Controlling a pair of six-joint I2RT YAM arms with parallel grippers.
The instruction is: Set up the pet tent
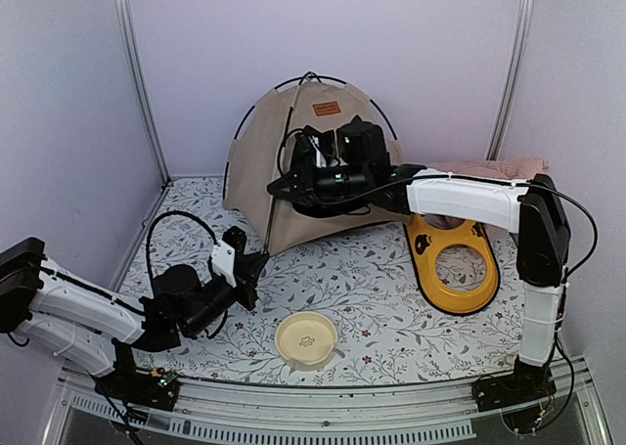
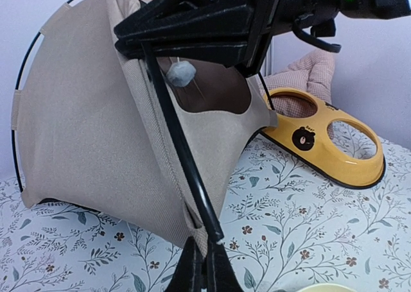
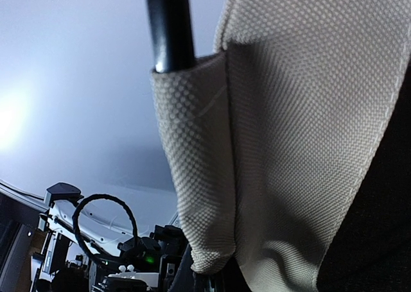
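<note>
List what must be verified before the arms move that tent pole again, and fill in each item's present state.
1. Left gripper shut on the fabric at the tent's corner: ok.
2. Right gripper shut on the fabric pocket partway along the pole: ok.
3. Pole seated in that pocket: ok.
4. Lower pole tip fixed to the corner of the pet tent: not ok, it is free beside the fingers.
5. Front panel taut: not ok, it sags.
6. Feeder tray and bowl apart from the pole: ok.
</note>
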